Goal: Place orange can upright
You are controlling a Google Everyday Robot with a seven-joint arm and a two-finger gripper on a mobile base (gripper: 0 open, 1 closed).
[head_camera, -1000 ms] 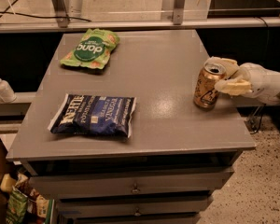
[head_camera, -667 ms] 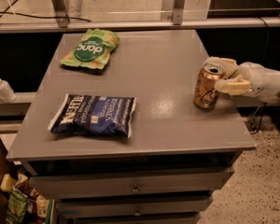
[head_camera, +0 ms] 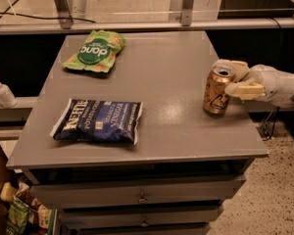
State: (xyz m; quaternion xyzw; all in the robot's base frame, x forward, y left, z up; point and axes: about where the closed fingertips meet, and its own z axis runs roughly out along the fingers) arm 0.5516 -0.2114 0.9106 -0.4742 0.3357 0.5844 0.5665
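The orange can stands upright on the grey table, near its right edge, silver top and pull tab facing up. My gripper reaches in from the right at the level of the can's upper half. One pale finger lies across the can's near side and the other sits behind its top. The jaws are opening around the can, whose base rests on the tabletop.
A dark blue chip bag lies at the front left of the table. A green snack bag lies at the back left. A soap dispenser stands on a ledge to the left. Drawers sit below the tabletop.
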